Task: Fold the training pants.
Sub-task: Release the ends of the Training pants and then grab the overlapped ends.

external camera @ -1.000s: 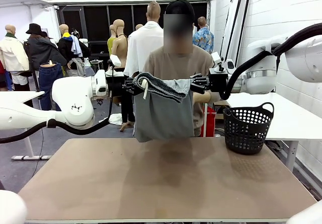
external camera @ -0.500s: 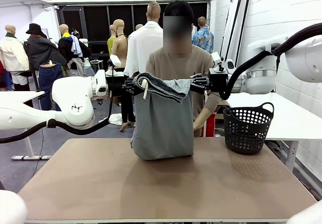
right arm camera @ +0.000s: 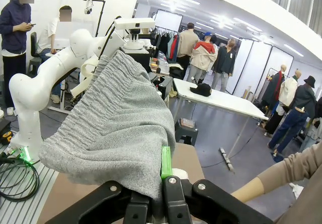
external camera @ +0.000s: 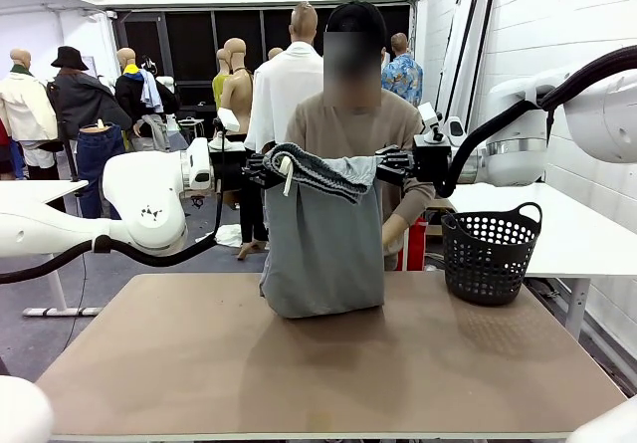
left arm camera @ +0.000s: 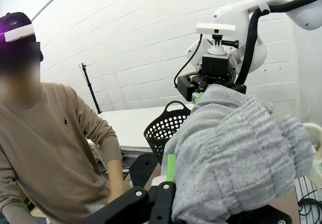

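The light grey training pants (external camera: 323, 239) hang by their waistband between my two grippers above the table's far side, and their lower end rests on the table (external camera: 299, 373). My left gripper (external camera: 261, 170) is shut on the waistband's left end, my right gripper (external camera: 390, 164) on its right end. The left wrist view has the ribbed waistband (left arm camera: 236, 153) bunched against my left gripper (left arm camera: 168, 181). In the right wrist view the waistband (right arm camera: 115, 118) drapes over my right gripper (right arm camera: 163, 176). Behind the pants stands a person whose hand (external camera: 390, 232) is by their right edge.
A black perforated basket (external camera: 491, 254) stands at the table's far right corner, also seen as the basket (left arm camera: 163, 128) from the left wrist. White tables stand to either side. The near half of the table is bare.
The pants' lower end has dropped from just above the table onto it. The person's hand has come down beside the pants' right edge. Both arms stay put.
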Controlling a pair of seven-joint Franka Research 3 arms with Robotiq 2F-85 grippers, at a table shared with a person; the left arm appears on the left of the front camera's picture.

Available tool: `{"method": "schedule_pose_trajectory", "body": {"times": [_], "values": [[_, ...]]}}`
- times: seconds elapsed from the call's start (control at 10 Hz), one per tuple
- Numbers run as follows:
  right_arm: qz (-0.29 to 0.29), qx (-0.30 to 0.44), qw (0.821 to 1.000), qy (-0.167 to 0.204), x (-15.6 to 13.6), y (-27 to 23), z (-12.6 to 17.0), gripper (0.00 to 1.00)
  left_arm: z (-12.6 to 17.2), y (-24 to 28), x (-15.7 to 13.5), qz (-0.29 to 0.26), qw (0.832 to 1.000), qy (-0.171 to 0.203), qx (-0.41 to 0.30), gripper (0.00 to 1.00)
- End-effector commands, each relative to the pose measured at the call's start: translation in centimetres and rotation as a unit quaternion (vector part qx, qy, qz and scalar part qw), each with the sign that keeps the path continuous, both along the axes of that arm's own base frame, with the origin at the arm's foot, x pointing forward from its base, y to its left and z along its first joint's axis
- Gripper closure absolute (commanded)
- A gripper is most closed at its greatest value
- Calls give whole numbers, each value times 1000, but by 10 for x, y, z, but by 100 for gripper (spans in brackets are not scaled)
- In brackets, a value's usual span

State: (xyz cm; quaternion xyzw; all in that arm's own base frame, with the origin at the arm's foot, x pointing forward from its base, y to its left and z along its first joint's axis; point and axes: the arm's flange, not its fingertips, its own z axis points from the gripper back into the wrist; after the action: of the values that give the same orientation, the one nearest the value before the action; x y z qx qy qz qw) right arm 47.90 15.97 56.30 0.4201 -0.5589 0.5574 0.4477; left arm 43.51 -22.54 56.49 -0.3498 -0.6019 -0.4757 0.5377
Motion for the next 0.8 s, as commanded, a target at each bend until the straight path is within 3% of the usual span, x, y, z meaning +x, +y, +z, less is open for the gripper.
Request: {"method": "schedule_pose_trajectory", "body": {"times": [0.0, 0.7], "values": [[0, 2, 1000, 0, -1, 0, 2, 100, 1, -2, -1, 10, 1000, -1, -5, 100], [0, 2, 1000, 0, -1, 0, 2, 100, 1, -2, -1, 10, 1000, -1, -5, 100]]}}
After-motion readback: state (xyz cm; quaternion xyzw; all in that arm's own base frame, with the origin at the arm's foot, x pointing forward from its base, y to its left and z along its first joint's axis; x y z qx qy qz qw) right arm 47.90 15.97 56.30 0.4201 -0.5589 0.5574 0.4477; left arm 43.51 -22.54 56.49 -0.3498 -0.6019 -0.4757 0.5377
